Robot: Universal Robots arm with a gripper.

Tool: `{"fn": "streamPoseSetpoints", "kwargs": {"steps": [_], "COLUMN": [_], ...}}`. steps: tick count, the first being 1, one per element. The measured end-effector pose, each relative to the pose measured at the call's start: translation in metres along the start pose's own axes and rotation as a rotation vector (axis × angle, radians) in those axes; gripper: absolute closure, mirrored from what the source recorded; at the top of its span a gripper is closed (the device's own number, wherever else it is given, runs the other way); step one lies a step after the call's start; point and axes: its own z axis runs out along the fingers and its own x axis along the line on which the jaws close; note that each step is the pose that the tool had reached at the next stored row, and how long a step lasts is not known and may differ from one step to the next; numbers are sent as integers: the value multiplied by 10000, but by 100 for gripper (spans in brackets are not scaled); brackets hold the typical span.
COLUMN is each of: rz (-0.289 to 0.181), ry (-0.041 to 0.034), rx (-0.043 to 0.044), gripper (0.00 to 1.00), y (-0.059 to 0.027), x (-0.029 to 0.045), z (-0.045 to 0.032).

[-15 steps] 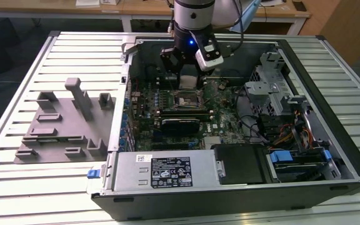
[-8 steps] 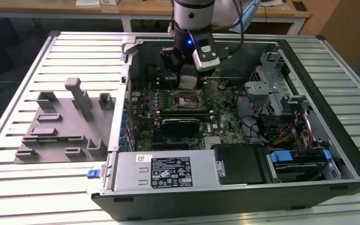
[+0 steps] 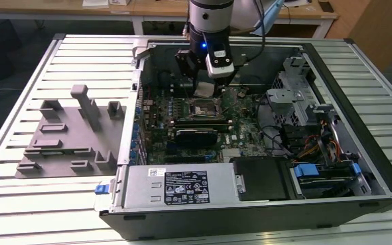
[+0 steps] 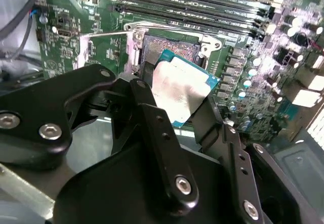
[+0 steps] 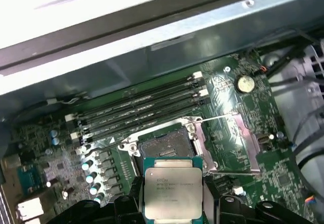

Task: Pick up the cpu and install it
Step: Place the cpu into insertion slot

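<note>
Exterior view, from its left to its right: a grey plastic fixture [image 3: 67, 138] with upright blocks lies on the slatted metal desk [image 3: 32, 214]. Beside it stands an open computer case [image 3: 250, 219] with the motherboard [image 3: 244, 143] facing up. The arm reaches down into the case from above. Its tool [image 3: 203, 88] is clenched on the cpu [image 3: 203, 92] by two opposite edges and holds it in the air just over the open cpu socket [image 3: 203, 108], not yet in it. Further to the right is the drive cage [image 3: 295, 97] with loose cables.

In the second wrist view the cpu [image 4: 179, 90] looks tilted between the black fingers [image 4: 144, 85], with one corner nearer to the socket [image 4: 169, 44]. I think this is the main danger. If the chip goes down tilted or a little turned, a corner may touch first and bend the fine contacts, or the chip may sit crooked on the frame. A weak hold on such thin edges could also let it slip. In the first wrist view the retention plate [image 5: 228, 143] lies folded away, and the memory slots [image 5: 136, 107] run close behind the socket, so there is little room for the fingers.

The slatted desk is even and pale. Behind it a wooden desk [image 3: 155, 9] stands on a dark floor.
</note>
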Motion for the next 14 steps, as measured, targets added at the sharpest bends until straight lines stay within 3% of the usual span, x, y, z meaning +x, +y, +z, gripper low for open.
{"fn": "streamPoseSetpoints", "kwargs": {"steps": [14], "rz": [2475], "ry": [-109], "rx": [65], "gripper": [45], "y": [0], "x": [0], "z": [5]}}
